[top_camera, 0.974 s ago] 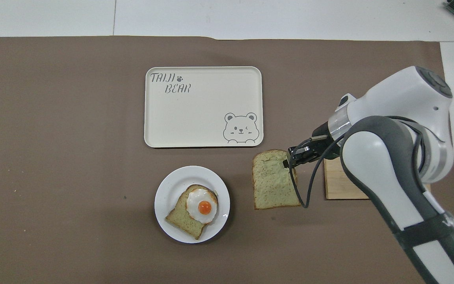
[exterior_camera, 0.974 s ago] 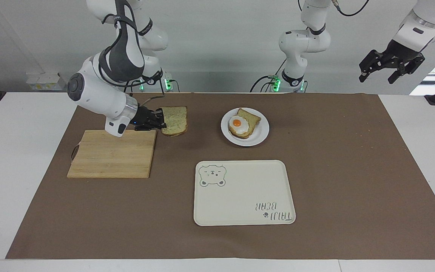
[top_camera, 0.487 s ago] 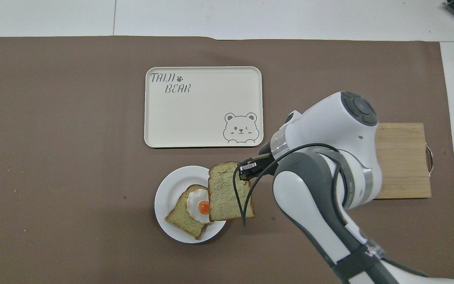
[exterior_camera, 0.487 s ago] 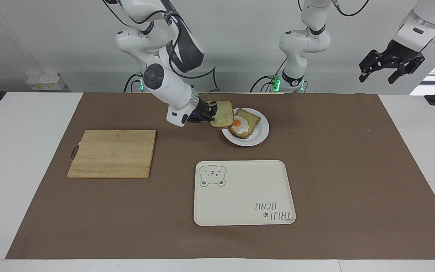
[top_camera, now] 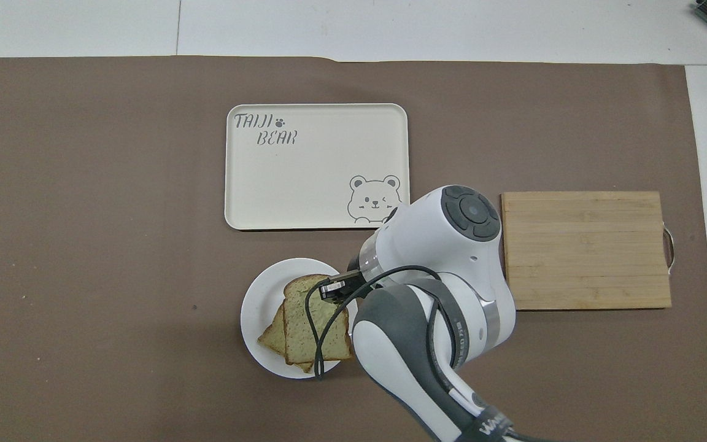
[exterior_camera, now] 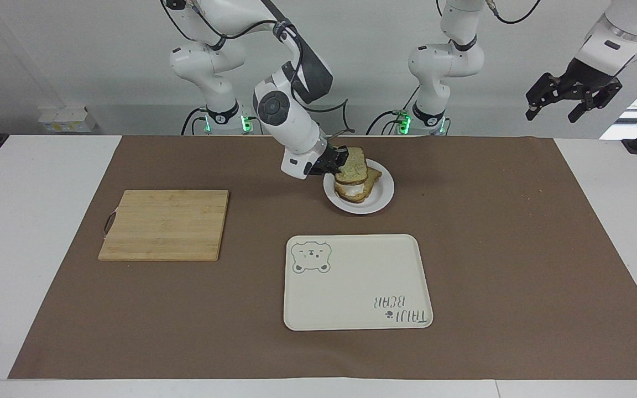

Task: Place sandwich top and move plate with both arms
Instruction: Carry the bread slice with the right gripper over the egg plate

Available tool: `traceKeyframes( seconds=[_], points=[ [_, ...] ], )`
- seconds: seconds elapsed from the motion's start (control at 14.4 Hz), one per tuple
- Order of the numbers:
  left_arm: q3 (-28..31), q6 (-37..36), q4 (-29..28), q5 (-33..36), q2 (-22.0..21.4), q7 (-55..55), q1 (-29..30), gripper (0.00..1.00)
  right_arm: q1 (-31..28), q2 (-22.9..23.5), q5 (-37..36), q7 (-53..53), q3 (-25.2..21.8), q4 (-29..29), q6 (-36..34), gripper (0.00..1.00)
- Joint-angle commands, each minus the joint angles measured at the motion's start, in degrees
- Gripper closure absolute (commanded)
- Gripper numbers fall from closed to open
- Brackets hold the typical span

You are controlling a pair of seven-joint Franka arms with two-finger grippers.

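The sandwich top (exterior_camera: 353,162) (top_camera: 315,322), a pale green-flecked slice with brown crust, is pinched at its edge by my right gripper (exterior_camera: 340,158) (top_camera: 336,288), which is shut on it. The slice hangs in the air over the egg-bearing bread slice (exterior_camera: 372,178) (top_camera: 269,335) on the small white plate (exterior_camera: 382,198) (top_camera: 256,307). A strip of egg white still shows under it in the facing view. The top does not yet rest on the egg. My left gripper (exterior_camera: 555,108) waits open, raised high past the left arm's end of the table.
A cream tray with a bear drawing (exterior_camera: 357,282) (top_camera: 316,166) lies farther from the robots than the plate. A wooden cutting board (exterior_camera: 165,224) (top_camera: 585,248) lies bare toward the right arm's end. Brown paper (exterior_camera: 517,249) covers the table.
My right gripper carried the sandwich top from beside the cutting board to over the plate and lowered it, so it now hangs over the egg. The left arm has not moved.
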Motion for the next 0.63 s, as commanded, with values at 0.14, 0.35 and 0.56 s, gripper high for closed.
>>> traceKeyframes(
  seconds=[0.14, 0.35, 0.56],
  points=[
    [-0.3, -0.5, -0.8, 0.1, -1.0, 0.2, 0.6, 0.00, 2.6, 2.8, 1.5, 0.1, -0.1, -1.0, 5.7, 1.00],
    [-0.3, -0.5, -0.8, 0.1, -1.0, 0.2, 0.6, 0.00, 4.5, 3.6, 1.4, 0.3, -0.1, -1.0, 6.9, 1.00],
    [-0.3, -0.5, -0.8, 0.1, -1.0, 0.2, 0.6, 0.00, 5.6, 4.2, 1.4, 0.2, -0.1, -2.8, 10.5, 1.00]
  ],
)
